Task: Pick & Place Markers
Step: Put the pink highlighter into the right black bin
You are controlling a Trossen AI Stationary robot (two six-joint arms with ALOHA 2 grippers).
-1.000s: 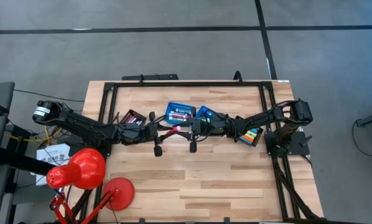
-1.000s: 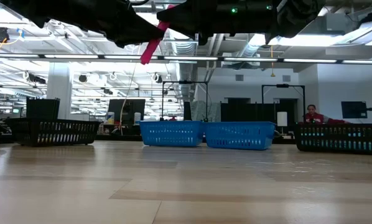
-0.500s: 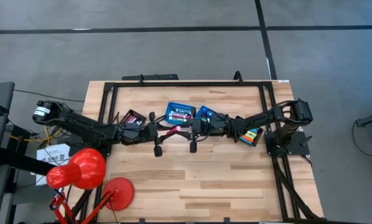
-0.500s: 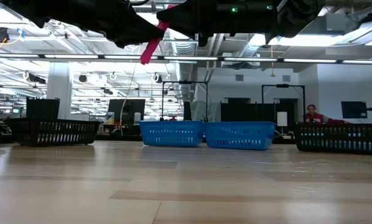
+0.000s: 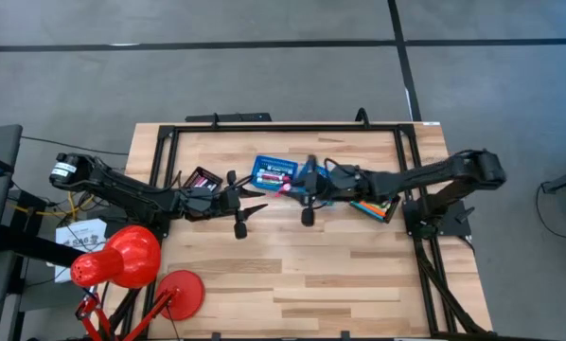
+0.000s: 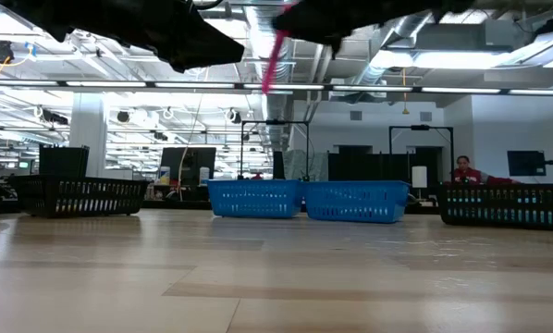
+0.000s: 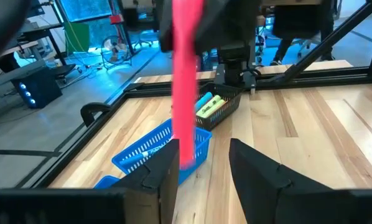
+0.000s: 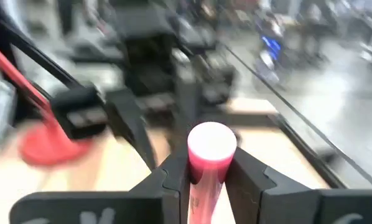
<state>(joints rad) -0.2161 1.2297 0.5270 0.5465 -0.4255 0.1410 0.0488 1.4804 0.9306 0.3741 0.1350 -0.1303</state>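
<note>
Marker, pink: clenched in my right gripper's jaws, aloft mid-tabletop, just in front of the blue baskets. Left gripper's jaws released, empty, close by. Risk: marker hangs tilted from a one-end grip; it could slip or miss the basket.
</note>
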